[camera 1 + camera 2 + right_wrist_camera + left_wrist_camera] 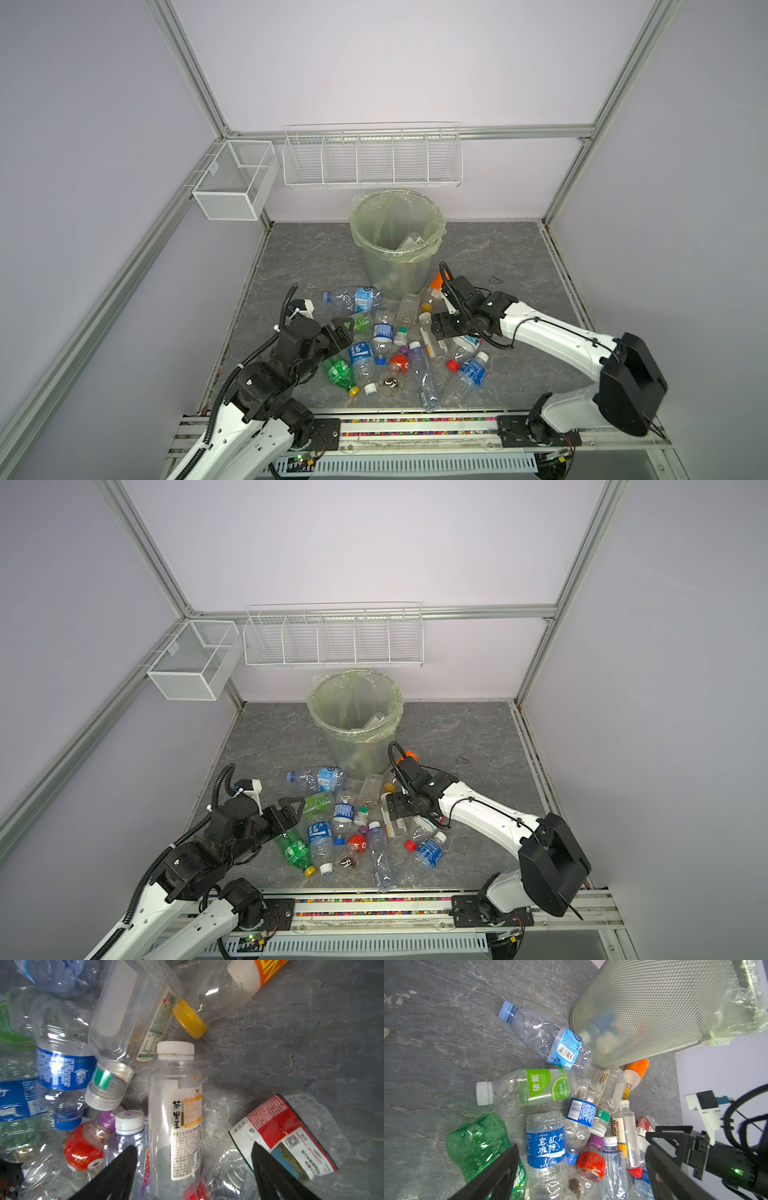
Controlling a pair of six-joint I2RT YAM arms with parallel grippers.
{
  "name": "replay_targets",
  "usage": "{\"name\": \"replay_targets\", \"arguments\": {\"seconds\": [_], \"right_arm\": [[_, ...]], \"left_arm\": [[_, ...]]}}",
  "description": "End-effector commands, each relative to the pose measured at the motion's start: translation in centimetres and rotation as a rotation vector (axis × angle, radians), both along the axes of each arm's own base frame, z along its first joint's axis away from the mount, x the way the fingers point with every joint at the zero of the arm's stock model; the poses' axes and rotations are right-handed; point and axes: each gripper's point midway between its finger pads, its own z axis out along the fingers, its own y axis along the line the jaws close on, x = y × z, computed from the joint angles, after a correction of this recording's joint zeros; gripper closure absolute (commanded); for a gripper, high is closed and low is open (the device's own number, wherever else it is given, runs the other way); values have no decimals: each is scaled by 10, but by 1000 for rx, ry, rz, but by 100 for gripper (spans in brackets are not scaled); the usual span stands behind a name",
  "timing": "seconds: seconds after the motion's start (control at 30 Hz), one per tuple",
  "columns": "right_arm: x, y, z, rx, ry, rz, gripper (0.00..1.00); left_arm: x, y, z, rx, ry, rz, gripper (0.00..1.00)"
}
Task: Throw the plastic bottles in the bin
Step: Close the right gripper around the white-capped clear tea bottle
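**Open jaws hanging over a heap of light, springy empties**

The bin (386,274) is standing at the back of the grey table (519,257), with some clear plastic already lying inside it. The plastic bottles (361,353) are lying in a loose, overlapping heap just in front of it, and a pale-blue-labelled bottle (564,1047) is resting against its base. Both arms are reaching low into this heap.

The left gripper (581,1148) is hanging with its jaws spread wide above a blue-labelled water bottle (546,1147), holding nothing. The right gripper (194,1150) is also spread wide. It is straddling a clear tea bottle (176,1105) lying flat with its white cap (175,1048) pointing away from the wrist. Nothing is clamped.

These empties are looking very light, thin-walled and slick. The crushed ones will likely be giving under a squeeze. Capped ones may be springing back and slipping out sideways.

The tea bottle is looking uncrushed and stiffer than its neighbours. Closing across its labelled mid-body, where the label may be offering some friction, seems the safest hold. The neck and cap are looking too narrow for a steady one.
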Motion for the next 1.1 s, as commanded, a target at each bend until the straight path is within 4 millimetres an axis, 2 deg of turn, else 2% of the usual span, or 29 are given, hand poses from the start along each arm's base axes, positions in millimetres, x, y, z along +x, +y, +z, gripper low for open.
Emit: {"name": "replay_targets", "arguments": {"seconds": [0.0, 0.17, 0.37, 0.6, 0.9, 1.07], "right_arm": [[2, 16, -7, 10, 15, 8, 18], [-1, 29, -23, -16, 42, 31, 26], [1, 35, -41, -52, 67, 25, 29], [3, 31, -54, -93, 85, 8, 46], [1, 27, -46, -90, 70, 0, 66], [1, 25, -29, -70, 44, -3, 67]], "left_arm": [[-2, 3, -3, 5, -5, 5, 6], [-5, 6, -5, 7, -4, 9, 6], [-6, 7, -4, 6, -8, 13, 6], [-9, 12, -4, 11, -14, 21, 6], [-10, 12, -3, 5, -17, 22, 6], [-10, 13, -2, 4, -18, 22, 6]]}}
